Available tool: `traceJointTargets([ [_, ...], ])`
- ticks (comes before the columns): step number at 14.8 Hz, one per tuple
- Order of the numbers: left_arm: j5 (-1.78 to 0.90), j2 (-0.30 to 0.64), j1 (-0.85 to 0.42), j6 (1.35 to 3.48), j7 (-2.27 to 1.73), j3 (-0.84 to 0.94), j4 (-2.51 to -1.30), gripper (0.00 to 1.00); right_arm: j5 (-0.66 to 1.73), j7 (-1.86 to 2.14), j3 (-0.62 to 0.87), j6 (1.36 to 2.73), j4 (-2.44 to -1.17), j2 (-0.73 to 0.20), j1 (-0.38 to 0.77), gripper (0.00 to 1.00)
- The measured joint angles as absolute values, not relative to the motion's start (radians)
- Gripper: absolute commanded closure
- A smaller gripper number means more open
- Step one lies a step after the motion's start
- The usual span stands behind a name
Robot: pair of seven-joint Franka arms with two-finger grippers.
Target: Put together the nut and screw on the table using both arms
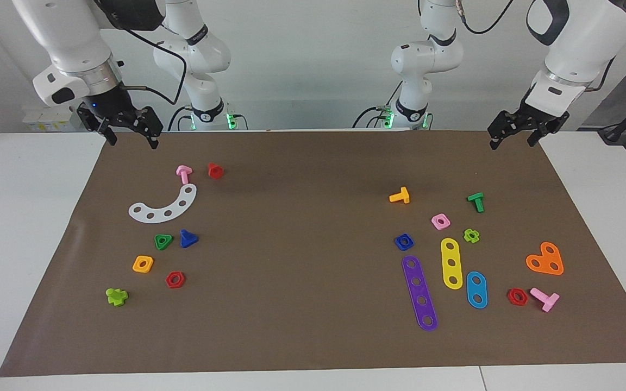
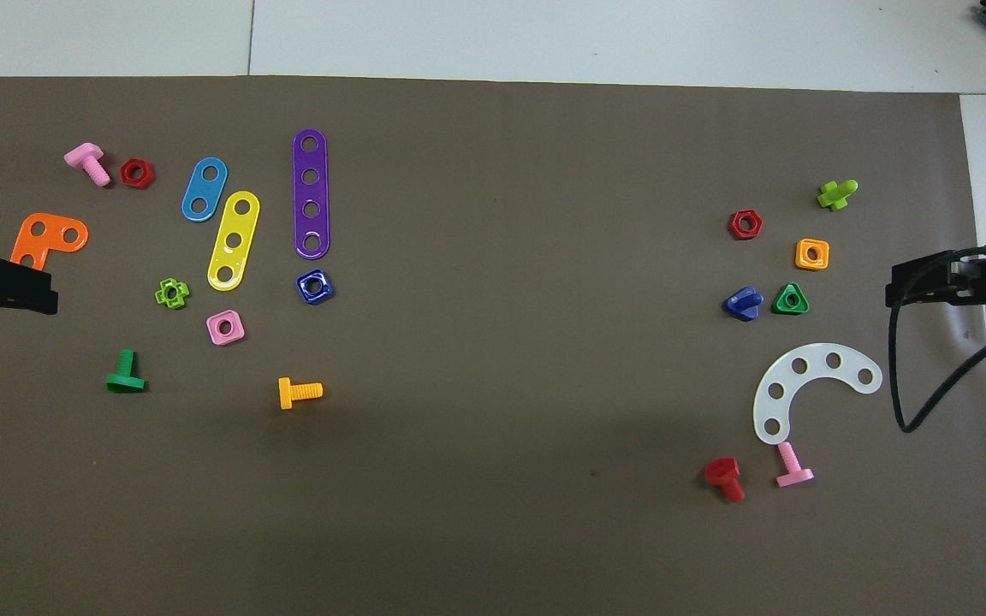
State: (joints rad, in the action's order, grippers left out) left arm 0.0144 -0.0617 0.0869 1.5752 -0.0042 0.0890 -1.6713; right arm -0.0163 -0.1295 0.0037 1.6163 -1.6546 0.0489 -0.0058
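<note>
One dark blue square nut (image 1: pixel 404 241) lies flat on the brown mat (image 1: pixel 302 304) toward the left arm's end of the table, just beside the nearer end of the single purple four-hole strip (image 1: pixel 419 293); one dark blue screw (image 1: pixel 187 238) with a triangular head rests well apart from that nut, toward the right arm's end, touching or nearly touching the one green triangular nut (image 1: pixel 163 241); around the blue nut lie one pink square nut (image 1: pixel 440 221), one orange bolt (image 1: pixel 400 196), one yellow strip (image 1: pixel 451 263) and one light blue strip (image 1: pixel 476 289); two red hex nuts (image 1: pixel 175 279) are on the mat, one at each end; the left gripper (image 1: pixel 511 137) hangs near the middle of one short edge of the mat, fingers spread wide, holding nothing; the right gripper (image 1: pixel 131 137) hangs near the middle of the other short edge, likewise spread and empty.
</note>
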Motion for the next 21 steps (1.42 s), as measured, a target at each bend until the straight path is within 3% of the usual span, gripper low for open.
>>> traceJointTargets([
  [4, 0.014, -0.062, 0.087, 1.575, -0.004, 0.089, -1.671, 0.0, -0.013, -0.109, 0.012, 1.824, -1.772, 0.015, -0.002, 0.0],
  [11, 0.014, -0.062, 0.087, 1.575, -0.004, 0.089, -1.671, 0.0, -0.003, 0.045, 0.014, 2.174, -1.984, -0.132, -0.002, 0.0],
  [14, 0.014, -0.062, 0.087, 1.575, -0.004, 0.089, -1.671, 0.0, -0.003, 0.053, 0.014, 2.26, -2.036, -0.16, -0.002, 0.04],
  [18, 0.014, -0.062, 0.087, 1.575, -0.004, 0.089, -1.671, 0.0, -0.003, 0.101, 0.014, 2.344, -2.068, -0.2, -0.004, 0.28],
  [21, 0.014, -0.062, 0.087, 1.575, -0.004, 0.089, -1.671, 0.0, -0.003, 0.102, 0.014, 2.392, -2.098, -0.216, -0.004, 0.38],
])
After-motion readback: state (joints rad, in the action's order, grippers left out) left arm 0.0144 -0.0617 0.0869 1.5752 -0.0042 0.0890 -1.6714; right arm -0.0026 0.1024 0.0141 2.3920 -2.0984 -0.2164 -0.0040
